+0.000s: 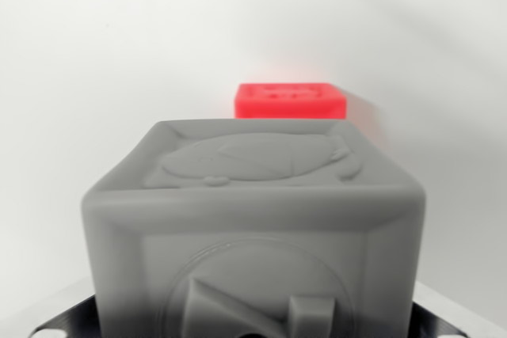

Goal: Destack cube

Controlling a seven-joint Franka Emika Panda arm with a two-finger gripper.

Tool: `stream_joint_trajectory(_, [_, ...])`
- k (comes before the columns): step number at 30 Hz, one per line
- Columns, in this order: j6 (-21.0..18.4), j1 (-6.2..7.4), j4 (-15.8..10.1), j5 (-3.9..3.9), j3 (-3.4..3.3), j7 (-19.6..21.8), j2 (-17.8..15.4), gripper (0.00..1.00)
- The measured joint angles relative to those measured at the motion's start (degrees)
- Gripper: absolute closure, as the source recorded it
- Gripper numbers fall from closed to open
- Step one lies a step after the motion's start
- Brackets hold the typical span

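The grey cube [253, 227] is filling the foreground, its lower part running off the bottom edge and its near relief blurring. It is hiding the base of the red cube [290, 100] behind. The gripper's fingertips are staying out of sight.

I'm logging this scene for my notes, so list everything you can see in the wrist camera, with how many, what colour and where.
grey cube: one, grey, close to the camera, filling the lower middle of the wrist view, with raised relief patterns on its top and front faces.
red cube: one, bright red, behind the grey cube, upper centre of the view; only its upper part shows over the grey cube's far edge.
white surface: one, white, all around and behind both cubes.
gripper: dark and metallic parts show at the bottom corners, either side of the grey cube; it is shut, holding the grey cube.
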Motion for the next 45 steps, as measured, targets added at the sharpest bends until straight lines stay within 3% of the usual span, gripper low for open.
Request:
stream_joint_trajectory(29, [3.34, 4.13, -6.92, -0.74, 0.79, 6.23, -3.69, 1.00])
stream_joint_trajectory(45, [5.11, 6.19, -10.60, -1.17, 1.99, 10.27, -5.52, 1.00])
